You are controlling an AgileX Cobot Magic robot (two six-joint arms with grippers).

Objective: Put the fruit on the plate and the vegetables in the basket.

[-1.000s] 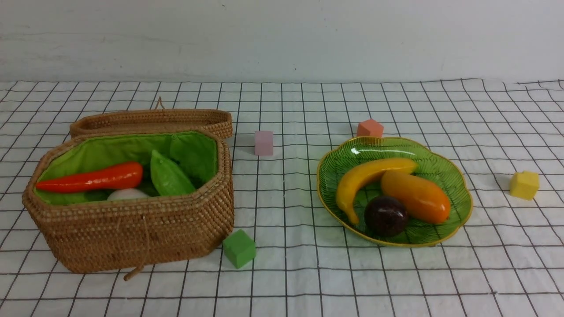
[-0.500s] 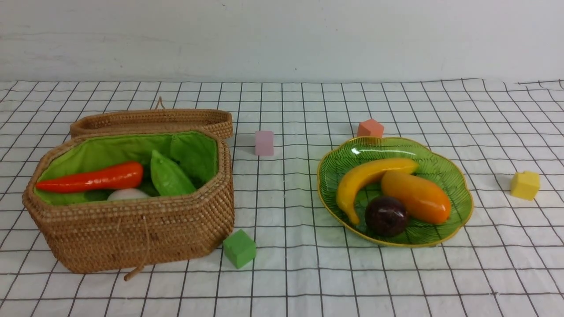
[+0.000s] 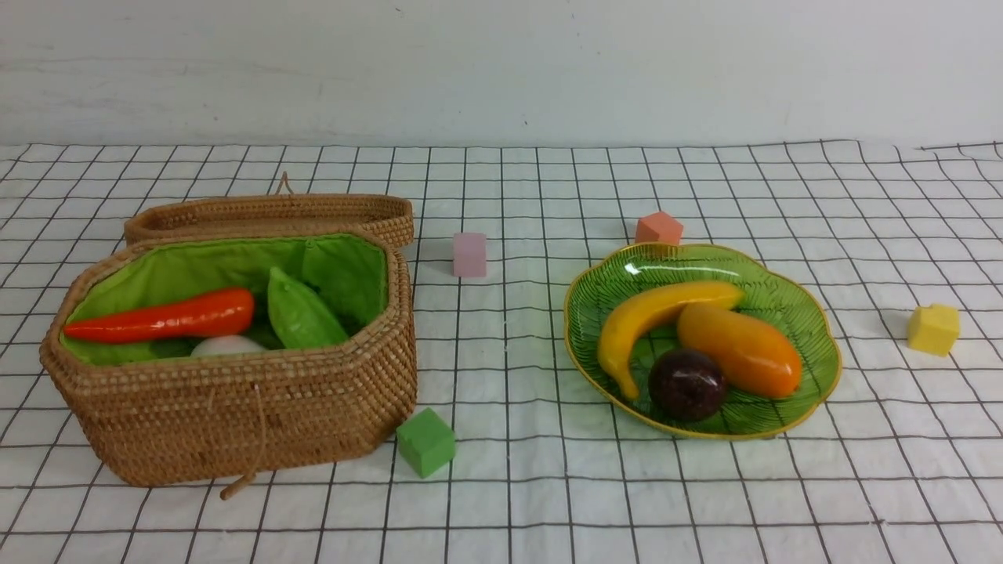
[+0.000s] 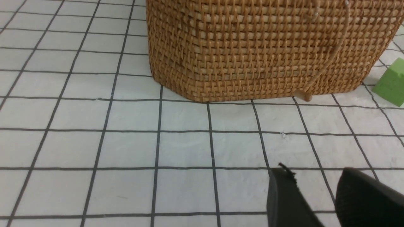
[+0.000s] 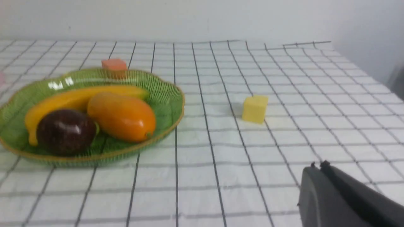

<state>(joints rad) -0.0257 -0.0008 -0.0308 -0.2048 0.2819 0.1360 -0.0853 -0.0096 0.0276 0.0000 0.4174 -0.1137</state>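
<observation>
Sorted already: fruit (image 3: pixel 697 345) on plate (image 3: pixel 815 329), vegetables (image 3: pixel 235 321) in basket (image 3: pixel 235 415); left claw (image 4: pixel 315 192) parted and empty, right claw (image 5: pixel 318 167) closed, empty, both withdrawn.

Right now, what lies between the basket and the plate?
In the front view, a pink cube stands between basket and plate; a green cube sits nearer.

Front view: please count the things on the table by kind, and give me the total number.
Fruits on the plate: 3 (banana, mango, mangosteen)
Vegetables in the basket: 3 (carrot, radish, leafy vegetable)
Foam cubes: 4 (pink, orange, yellow, green)
Containers: 2, plus 1 basket lid
Total: 13
</observation>
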